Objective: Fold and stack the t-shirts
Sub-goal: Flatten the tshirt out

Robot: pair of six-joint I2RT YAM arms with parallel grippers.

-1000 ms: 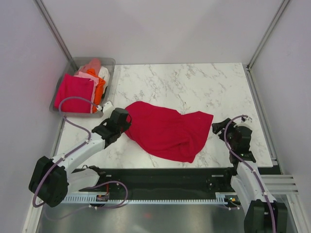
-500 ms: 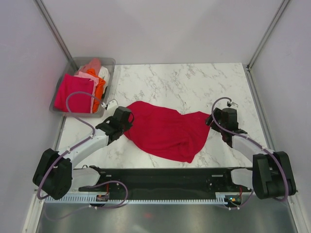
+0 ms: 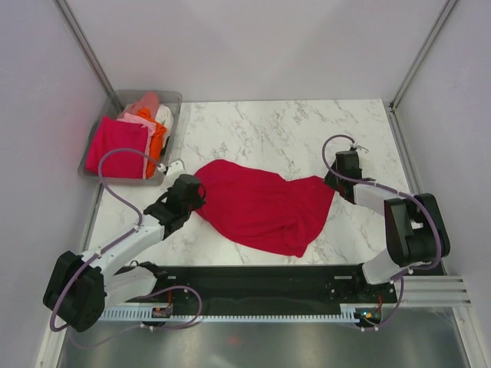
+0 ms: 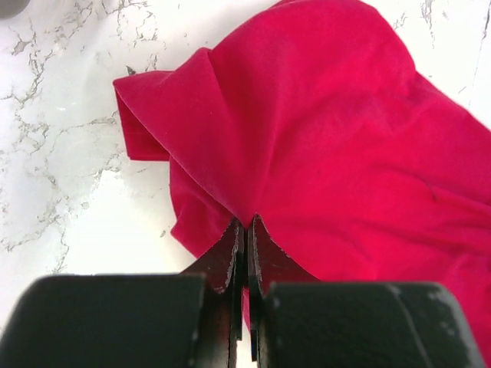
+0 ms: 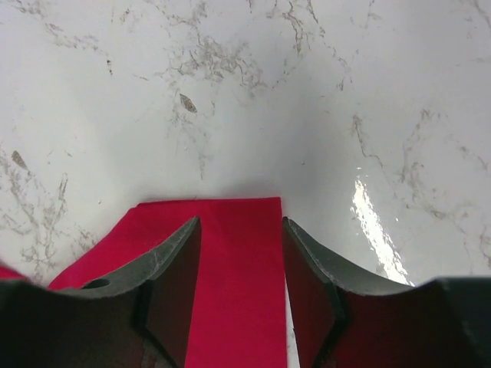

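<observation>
Top view: crimson t-shirt [image 3: 265, 207] lies crumpled mid marble table [image 3: 307, 130]. The left gripper [image 3: 192, 192] is at its left edge and the right gripper [image 3: 337, 180] at its right corner. The other t-shirts [image 3: 116, 146] are piled in the grey bin [image 3: 170, 95], far left.

Left wrist: left gripper [image 4: 246, 224] jaws are closed, pinching a fold of the crimson t-shirt [image 4: 345, 138].

Right wrist: right gripper [image 5: 240, 222] jaws are apart, straddling the flat corner of the crimson t-shirt [image 5: 230, 307], not clamped.

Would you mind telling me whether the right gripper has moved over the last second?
Yes. The right gripper has moved away from the near edge of the table, onto a corner of the crimson t-shirt.
</observation>
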